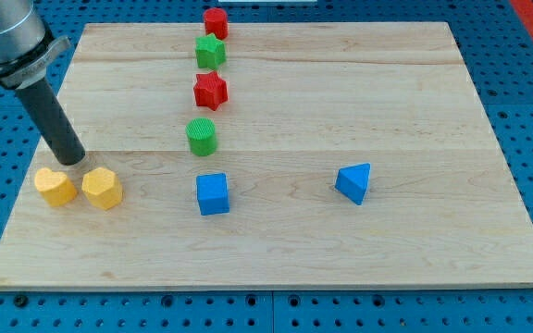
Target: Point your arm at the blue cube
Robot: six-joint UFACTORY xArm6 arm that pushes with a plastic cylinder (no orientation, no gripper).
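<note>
The blue cube [213, 194] sits on the wooden board, left of centre near the view's bottom. My tip [71, 161] rests on the board at the view's left, well to the left of the blue cube and just above the gap between two yellow blocks. The dark rod rises from the tip up to the view's top-left corner.
A yellow heart-shaped block [55, 187] and a yellow hexagonal block [102, 189] lie just below my tip. A green cylinder [201, 136], a red star [210, 90], a green star [210, 51] and a red block [215, 22] line up above the blue cube. A blue triangular block [354, 182] lies to the right.
</note>
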